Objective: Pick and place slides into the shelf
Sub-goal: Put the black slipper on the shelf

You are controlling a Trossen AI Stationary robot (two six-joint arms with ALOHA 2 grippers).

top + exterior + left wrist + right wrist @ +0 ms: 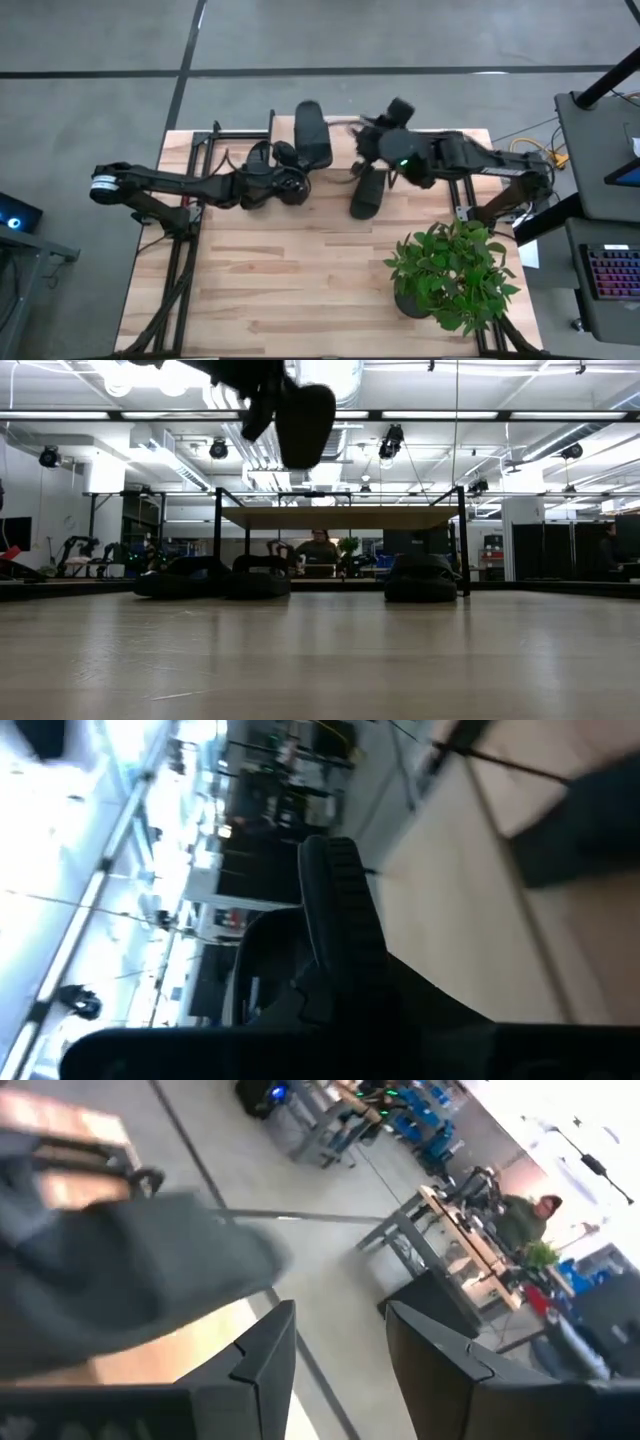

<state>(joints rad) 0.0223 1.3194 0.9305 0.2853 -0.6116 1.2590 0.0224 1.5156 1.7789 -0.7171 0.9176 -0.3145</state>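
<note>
High view: we see the left tool (292,180) clamped on a slide (312,135), lifted over the shelf (340,517). Our right tool (378,150) stands apart beside another slide (367,193) on the desk (300,270). Next, we judge, lower and release.
</note>
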